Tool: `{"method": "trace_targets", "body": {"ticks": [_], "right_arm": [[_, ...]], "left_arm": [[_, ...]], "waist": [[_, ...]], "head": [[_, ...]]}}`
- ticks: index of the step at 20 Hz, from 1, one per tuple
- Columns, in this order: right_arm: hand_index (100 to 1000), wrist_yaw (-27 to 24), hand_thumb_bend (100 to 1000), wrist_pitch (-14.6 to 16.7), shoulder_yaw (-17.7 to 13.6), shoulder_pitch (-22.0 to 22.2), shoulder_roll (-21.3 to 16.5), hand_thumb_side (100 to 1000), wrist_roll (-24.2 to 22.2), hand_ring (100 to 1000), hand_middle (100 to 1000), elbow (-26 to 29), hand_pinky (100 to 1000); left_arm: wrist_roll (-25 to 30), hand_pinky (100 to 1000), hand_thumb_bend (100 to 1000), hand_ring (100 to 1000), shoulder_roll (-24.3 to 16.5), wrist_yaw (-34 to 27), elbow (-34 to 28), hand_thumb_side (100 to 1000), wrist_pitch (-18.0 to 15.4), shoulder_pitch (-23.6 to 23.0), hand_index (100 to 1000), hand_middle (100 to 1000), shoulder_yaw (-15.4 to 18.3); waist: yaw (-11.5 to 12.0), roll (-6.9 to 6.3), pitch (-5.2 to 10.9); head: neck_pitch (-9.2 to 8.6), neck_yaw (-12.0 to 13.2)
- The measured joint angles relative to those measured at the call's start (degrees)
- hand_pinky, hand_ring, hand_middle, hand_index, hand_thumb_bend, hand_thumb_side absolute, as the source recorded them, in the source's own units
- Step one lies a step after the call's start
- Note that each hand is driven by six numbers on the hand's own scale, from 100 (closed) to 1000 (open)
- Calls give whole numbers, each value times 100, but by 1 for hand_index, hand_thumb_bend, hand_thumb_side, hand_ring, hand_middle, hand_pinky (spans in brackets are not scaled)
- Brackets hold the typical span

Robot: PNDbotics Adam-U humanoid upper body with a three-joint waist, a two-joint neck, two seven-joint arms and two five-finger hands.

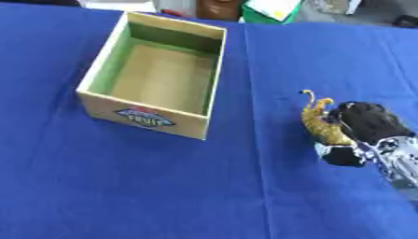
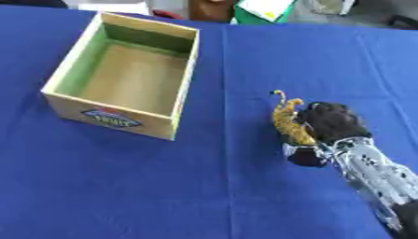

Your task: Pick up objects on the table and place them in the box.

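Blue cloth (image 1: 163, 186) covered the whole table, creased in a long line running from the far edge toward the near one. On its left part sat an open rectangular wooden box (image 1: 204, 123) with pale tan outer walls, green inner walls and a brown floor; a diamond-shaped blue and red fruit label (image 1: 143, 117) marked the side facing the robot. Nothing lay inside the box that I could see.

Well apart from it, on the right side of the cloth, the robot's right hand (image 2: 330, 122), black-fingered on a silver wrist, came in from the lower right corner. Its fingers were curled over a small orange and black striped toy tiger (image 2: 287, 122), with the thumb low on the near side, so the hand was closed around the animal's body. The tiger's thin tail (image 1: 310, 94) curled up at the far end, free of the fingers, and its striped flank showed on the side toward the box. I could not tell whether the toy was resting on the cloth or just lifted off it.

The left hand showed in neither view.

Beyond the far edge of the table stood some clutter, among it a green and white item (image 1: 272, 10) and a brown object (image 1: 216, 8), both too cut off to make out.
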State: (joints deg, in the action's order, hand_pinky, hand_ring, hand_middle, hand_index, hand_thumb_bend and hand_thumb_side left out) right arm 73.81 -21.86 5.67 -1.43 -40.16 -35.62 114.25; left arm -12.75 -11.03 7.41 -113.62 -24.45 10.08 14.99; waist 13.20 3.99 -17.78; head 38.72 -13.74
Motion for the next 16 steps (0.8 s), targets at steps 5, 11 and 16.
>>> {"method": "trace_targets", "body": {"ticks": [5, 11, 16], "right_arm": [[806, 28, 303, -29, 0, -5, 25, 641, -118, 801, 666, 0, 794], [770, 48, 230, -73, -3, -29, 54, 646, -147, 790, 645, 0, 785], [744, 49, 100, -85, 5, -47, 56, 621, -44, 765, 596, 0, 757]], "left_arm": [[32, 555, 100, 508, 0, 0, 0, 627, 2, 1, 725, 548, 0], [50, 556, 100, 508, 1, 0, 0, 627, 15, 2, 725, 548, 0], [71, 556, 100, 508, 25, 0, 0, 622, 18, 2, 725, 548, 0]], "waist": [[5, 0, -1], [13, -3, -1], [19, -3, -6]], "head": [[0, 0], [-4, -5], [-6, -5]]}}
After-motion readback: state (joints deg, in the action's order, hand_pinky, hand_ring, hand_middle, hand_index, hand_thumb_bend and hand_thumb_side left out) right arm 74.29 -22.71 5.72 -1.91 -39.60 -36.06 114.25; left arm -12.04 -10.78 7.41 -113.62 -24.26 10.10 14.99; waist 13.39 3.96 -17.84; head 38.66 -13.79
